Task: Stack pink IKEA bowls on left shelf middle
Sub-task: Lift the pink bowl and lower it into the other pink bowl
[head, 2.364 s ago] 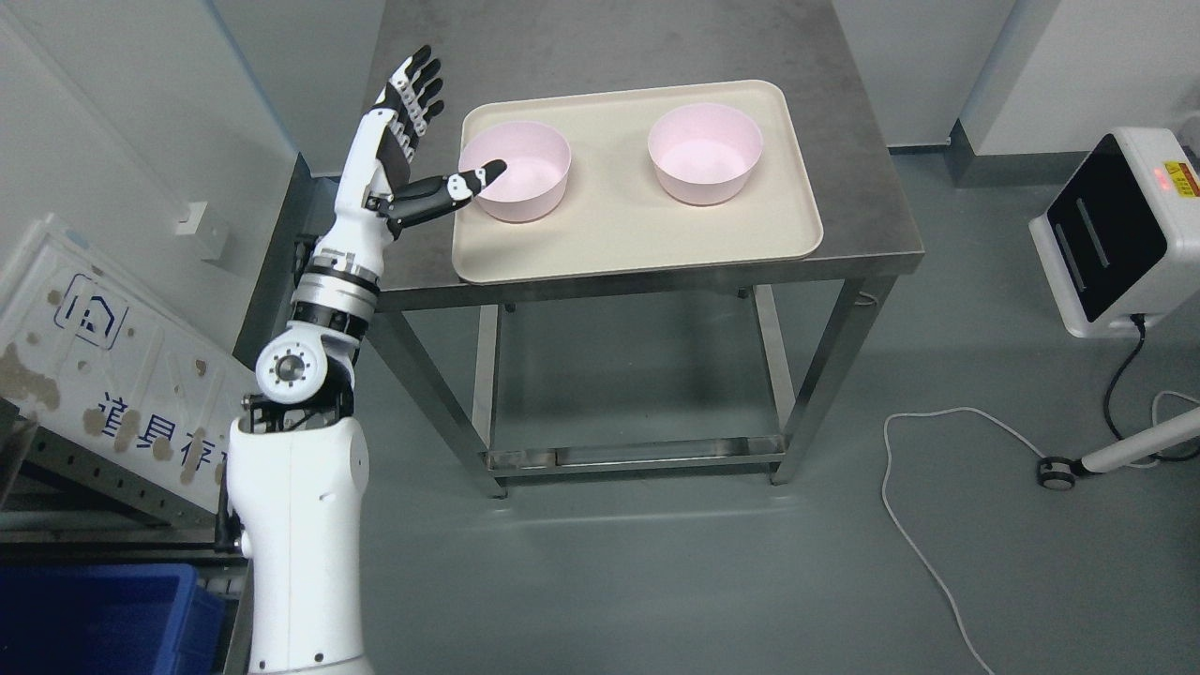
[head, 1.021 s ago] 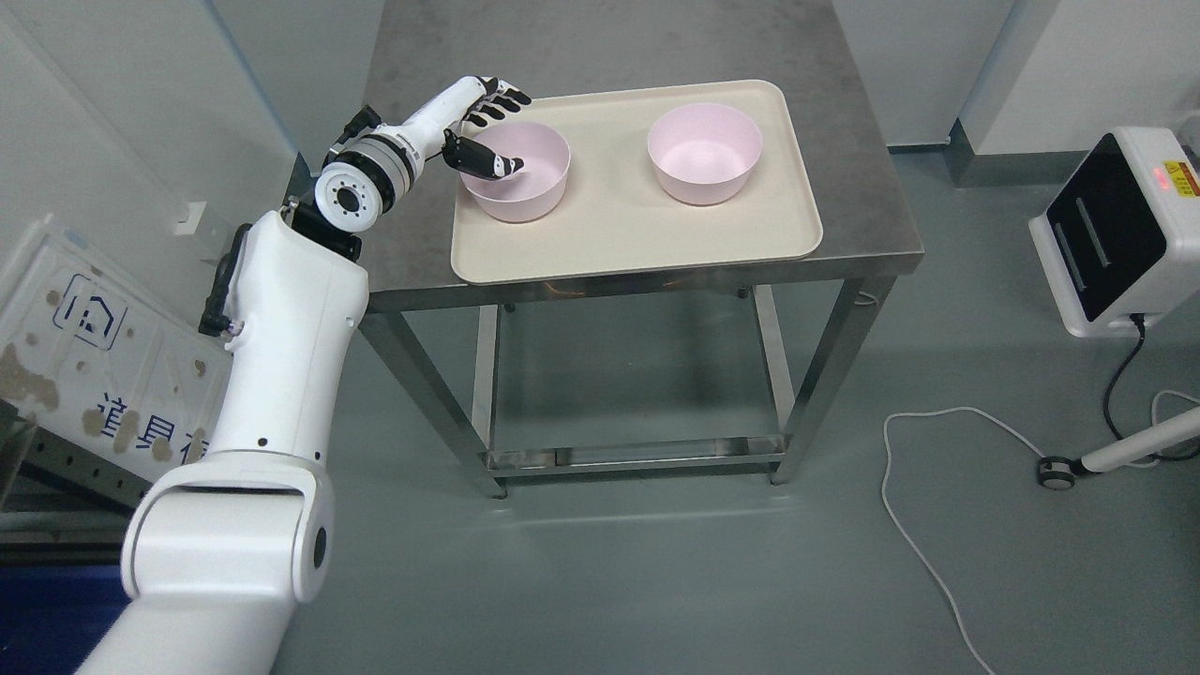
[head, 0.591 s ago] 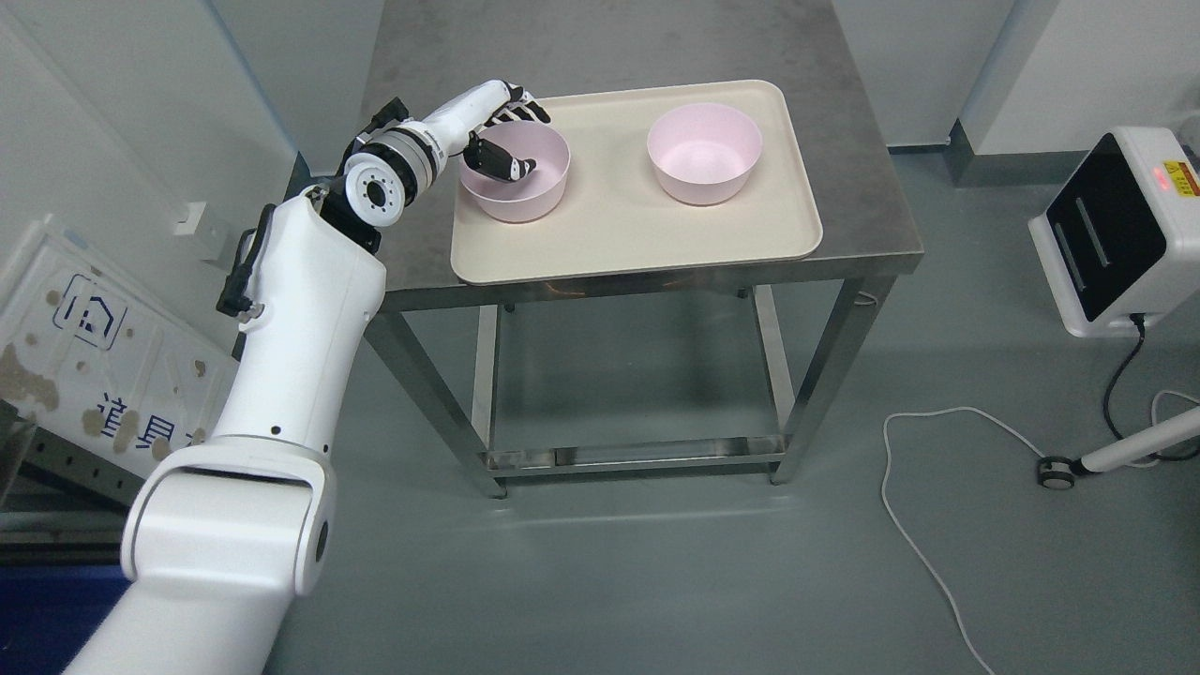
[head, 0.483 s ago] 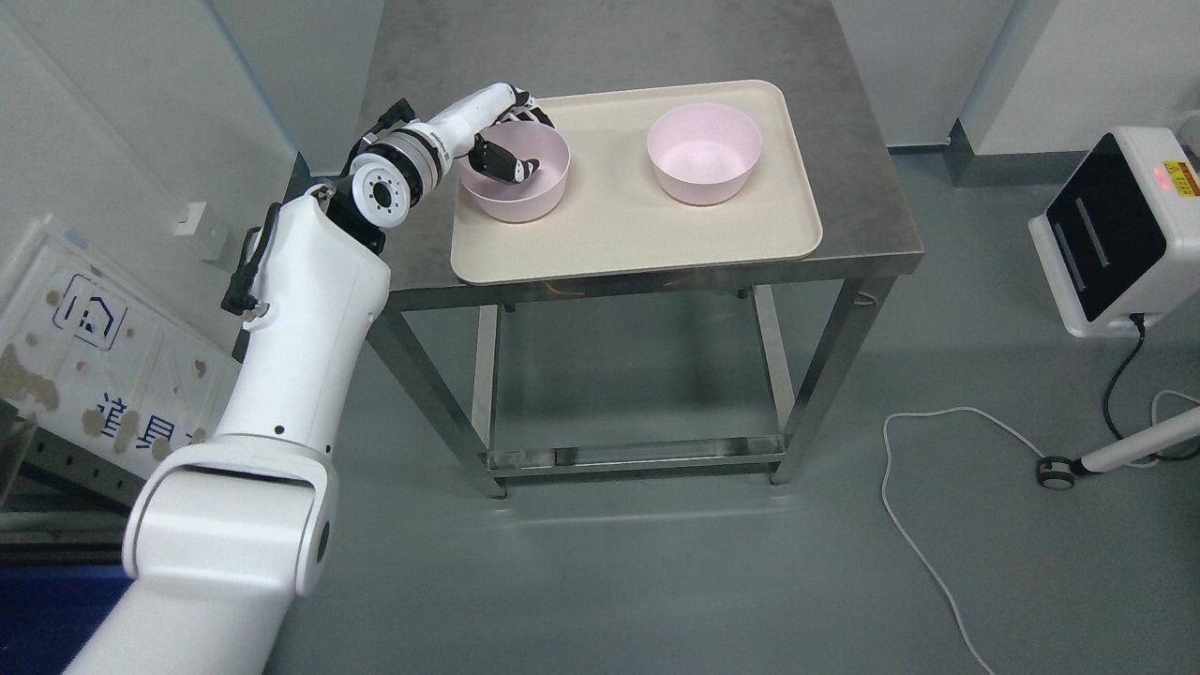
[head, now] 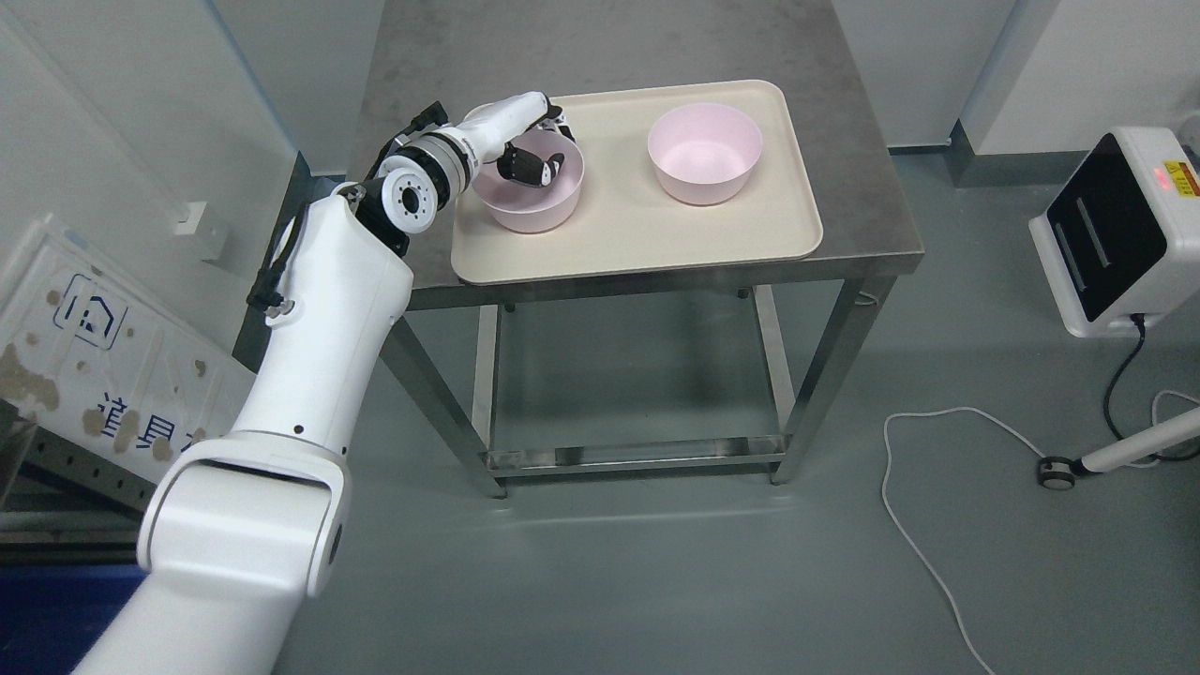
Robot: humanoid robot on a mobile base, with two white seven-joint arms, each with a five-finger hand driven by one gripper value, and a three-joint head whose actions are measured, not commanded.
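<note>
A steel table stands against the far wall, its top grey and mottled, its legs joined by a low frame near the floor. On it lies a cream tray with rounded corners, taking up most of the near half of the tabletop. The robot's left arm comes up from the lower left, white and thick at the upper segment, narrowing through a round wrist joint toward the tray's far left corner. Two pink bowls sit on the tray, well apart from each other. The right bowl stands upright by itself toward the far right of the tray, with nothing in it. The left bowl is at the tray's left side, and the left hand grips its far rim: the thumb, black with a white tip, is curled down inside the bowl, while the other fingers wrap over the outside of the rim on the far side and are mostly hidden. Whether the bowl rests flat on the tray or is lifted slightly cannot be told. To the right of the table, on the grey floor, stands a white and black device showing a small red light, and a white cable trails across the floor near it.
</note>
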